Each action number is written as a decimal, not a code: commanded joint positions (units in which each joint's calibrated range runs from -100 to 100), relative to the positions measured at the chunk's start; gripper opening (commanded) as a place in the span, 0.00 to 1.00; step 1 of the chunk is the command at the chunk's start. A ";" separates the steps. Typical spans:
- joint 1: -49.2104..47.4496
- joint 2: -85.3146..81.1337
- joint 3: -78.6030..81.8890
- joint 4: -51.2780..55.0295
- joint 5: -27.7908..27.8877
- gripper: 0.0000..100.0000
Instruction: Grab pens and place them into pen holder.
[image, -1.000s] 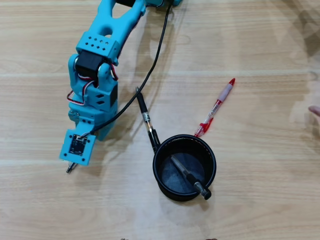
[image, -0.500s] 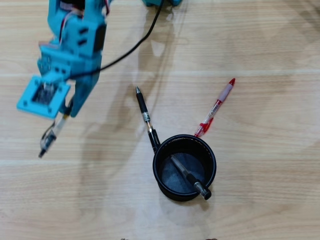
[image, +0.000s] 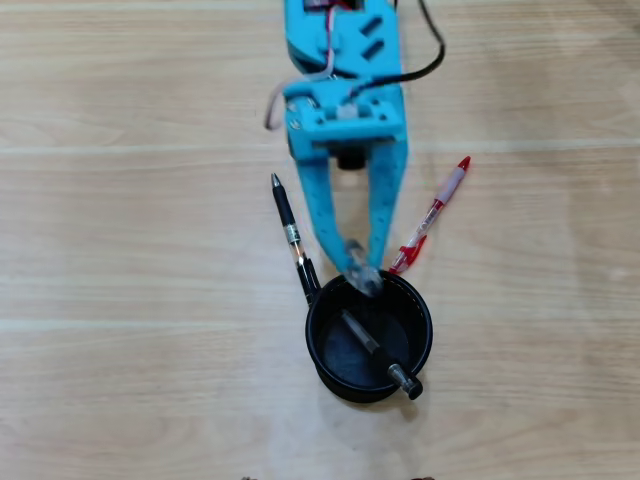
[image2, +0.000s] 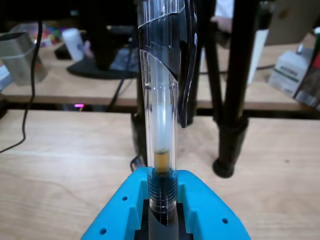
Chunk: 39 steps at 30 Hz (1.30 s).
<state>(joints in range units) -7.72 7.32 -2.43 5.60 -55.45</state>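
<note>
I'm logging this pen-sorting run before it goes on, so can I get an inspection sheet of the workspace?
Surface: wooden table, bare apart from the pens, holder and tripod legs.
Job's things: black pen holder with one pen leaning inside; black pen and red pen on the table.
Clutter: nothing seen.
Claw: claw shut on clear pen at the holder's rim.
Cables: black cable on the arm.
Surroundings: tripod legs, another desk behind.

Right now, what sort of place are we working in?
Probably an office or lab workbench: wooden tabletop, black tripod legs and a second cluttered desk behind the clear pen held by the gripper.
</note>
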 joint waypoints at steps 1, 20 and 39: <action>-1.55 2.65 -2.68 -4.44 -1.00 0.02; -0.82 21.59 -21.33 -4.18 4.80 0.11; 9.58 3.58 -12.91 73.60 29.99 0.19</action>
<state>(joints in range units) 3.50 8.68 -16.60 80.10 -25.87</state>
